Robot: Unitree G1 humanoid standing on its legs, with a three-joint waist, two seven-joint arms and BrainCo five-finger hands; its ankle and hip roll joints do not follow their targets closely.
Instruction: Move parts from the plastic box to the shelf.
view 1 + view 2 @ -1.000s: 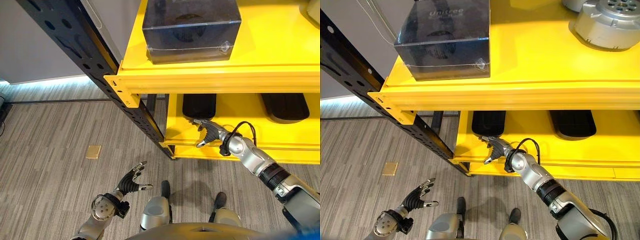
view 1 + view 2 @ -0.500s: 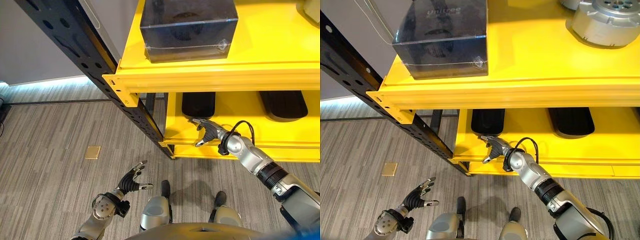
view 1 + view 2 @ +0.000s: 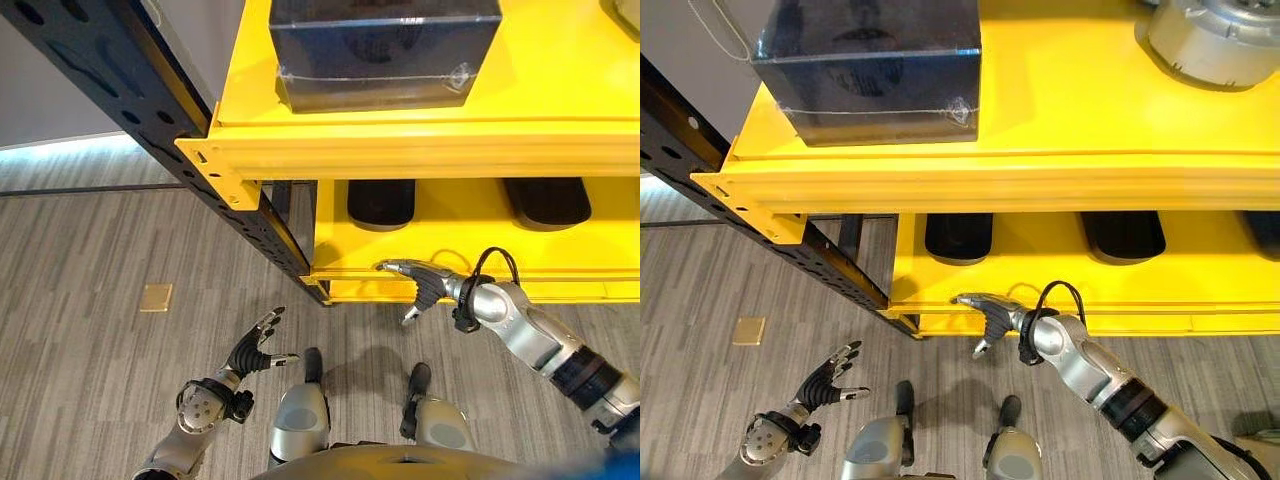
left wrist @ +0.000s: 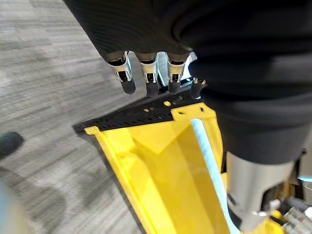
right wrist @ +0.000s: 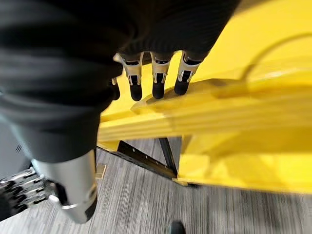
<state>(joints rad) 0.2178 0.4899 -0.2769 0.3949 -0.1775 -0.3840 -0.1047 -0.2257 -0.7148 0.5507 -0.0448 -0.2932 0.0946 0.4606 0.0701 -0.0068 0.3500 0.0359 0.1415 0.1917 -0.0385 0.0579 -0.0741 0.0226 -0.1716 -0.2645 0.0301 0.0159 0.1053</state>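
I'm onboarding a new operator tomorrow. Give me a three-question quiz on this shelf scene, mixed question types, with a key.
1. True or false: the right hand holds a part.
2. Which sits on the upper yellow shelf? A) dark box B) black tray C) floor plate
3. Fill in: the left hand hangs over the ______, fingers spread.

Key: 1 false, its fingers are straight and empty at the lower shelf's front edge; 2 A; 3 floor.
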